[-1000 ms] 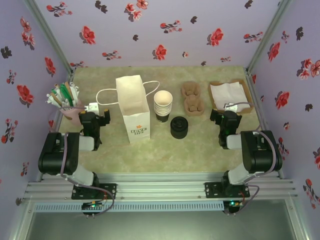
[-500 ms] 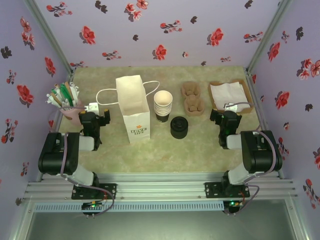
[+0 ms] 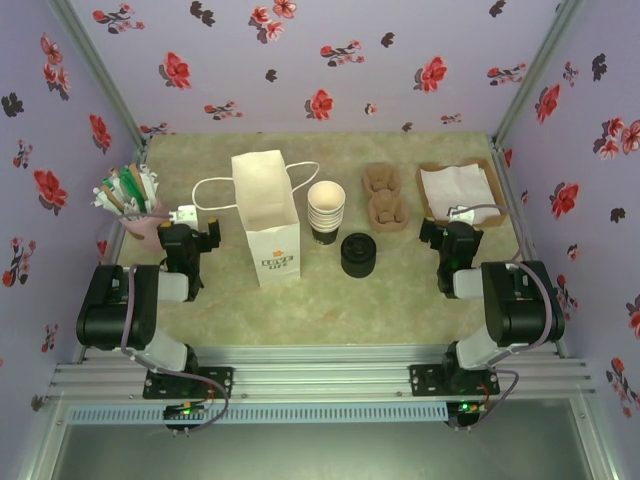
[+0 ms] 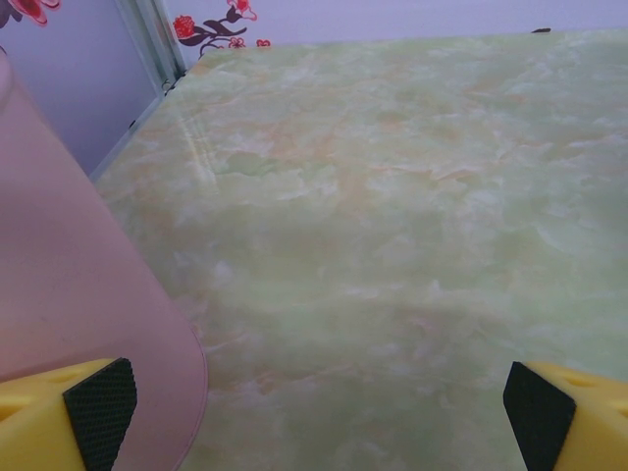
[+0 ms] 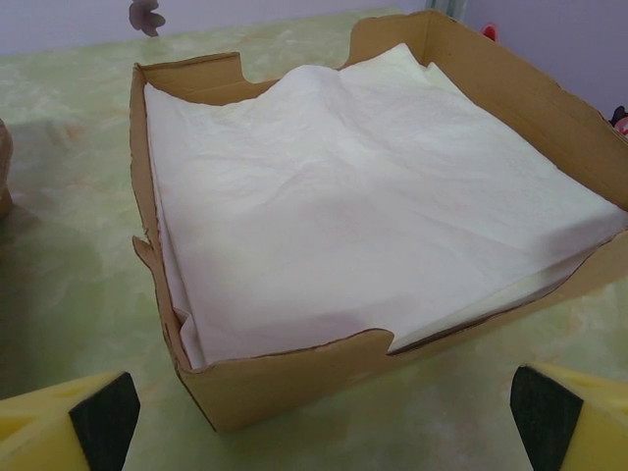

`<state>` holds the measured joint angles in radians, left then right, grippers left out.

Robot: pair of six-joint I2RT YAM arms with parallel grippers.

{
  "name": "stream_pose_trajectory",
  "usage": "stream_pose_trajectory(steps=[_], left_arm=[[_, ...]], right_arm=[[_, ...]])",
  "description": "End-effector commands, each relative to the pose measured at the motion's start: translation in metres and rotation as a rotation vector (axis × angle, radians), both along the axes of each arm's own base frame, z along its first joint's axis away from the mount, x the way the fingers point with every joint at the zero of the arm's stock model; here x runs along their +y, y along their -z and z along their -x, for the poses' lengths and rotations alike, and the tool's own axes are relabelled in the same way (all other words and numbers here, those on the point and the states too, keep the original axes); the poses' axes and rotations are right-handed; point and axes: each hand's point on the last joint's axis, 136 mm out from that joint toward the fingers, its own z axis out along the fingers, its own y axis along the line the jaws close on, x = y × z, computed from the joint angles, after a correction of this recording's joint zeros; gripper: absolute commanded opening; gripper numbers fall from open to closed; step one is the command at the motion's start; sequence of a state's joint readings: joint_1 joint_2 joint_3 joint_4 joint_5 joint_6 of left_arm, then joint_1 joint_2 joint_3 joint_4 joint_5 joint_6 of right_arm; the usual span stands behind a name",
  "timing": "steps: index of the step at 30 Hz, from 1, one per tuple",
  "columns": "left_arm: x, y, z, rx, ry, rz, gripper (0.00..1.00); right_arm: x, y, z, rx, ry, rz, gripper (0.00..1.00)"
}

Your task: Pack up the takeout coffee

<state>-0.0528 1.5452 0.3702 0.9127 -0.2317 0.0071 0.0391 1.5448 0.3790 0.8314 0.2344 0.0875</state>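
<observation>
Left gripper [image 4: 316, 407] wide, empty, low over the bench [image 4: 392, 245], beside a pink holder [image 4: 69, 294]. Right gripper [image 5: 322, 417] wide, empty, facing the napkin box [image 5: 285, 378]. Step: none begun. Probable stack of cup lids: black round piece mid-bench, near the white bag [image 3: 266, 215], just in front of the cup stack [image 3: 326, 209]. Next: reach inward, confirm, grasp upright.

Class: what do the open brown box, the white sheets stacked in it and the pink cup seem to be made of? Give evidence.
Open brown box: apparently matte cardboard, with rough cut edges. White sheets: probably thin paper napkins, softly creased and limp. Pink cup: likely plastic, smooth and evenly coloured; hard to confirm.
</observation>
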Motion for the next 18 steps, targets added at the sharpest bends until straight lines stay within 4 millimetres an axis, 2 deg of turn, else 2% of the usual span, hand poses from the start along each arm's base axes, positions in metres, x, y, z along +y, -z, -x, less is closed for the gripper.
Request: stream_pose_trajectory(steps=[1,5,7,11,14,17,18], left_arm=[[0.002,-0.018,0.007,-0.075,-0.039,-0.031,0.99],[0.007,-0.033,0.028,-0.150,-0.087,-0.048,0.99],[0.012,-0.047,0.038,-0.197,-0.119,-0.045,0.99],[0.012,-0.069,0.051,-0.196,-0.124,-0.054,0.99],[0.014,-0.090,0.063,-0.198,-0.154,0.023,0.99],[0.012,-0.109,0.076,-0.247,-0.166,0.147,0.99],[0.012,-0.110,0.083,-0.248,-0.171,0.194,0.99]], right_arm=[[0.004,-0.018,-0.005,-0.035,-0.020,0.002,0.99],[-0.008,-0.037,0.006,-0.042,0.060,0.001,0.99],[-0.009,-0.049,0.013,-0.061,0.072,-0.003,0.99],[-0.017,-0.070,0.028,-0.122,0.136,-0.016,0.99],[-0.019,-0.086,0.039,-0.142,0.166,-0.071,0.99],[-0.012,-0.105,0.048,-0.171,0.145,-0.130,0.99],[-0.009,-0.114,0.051,-0.182,0.130,-0.147,0.99]])
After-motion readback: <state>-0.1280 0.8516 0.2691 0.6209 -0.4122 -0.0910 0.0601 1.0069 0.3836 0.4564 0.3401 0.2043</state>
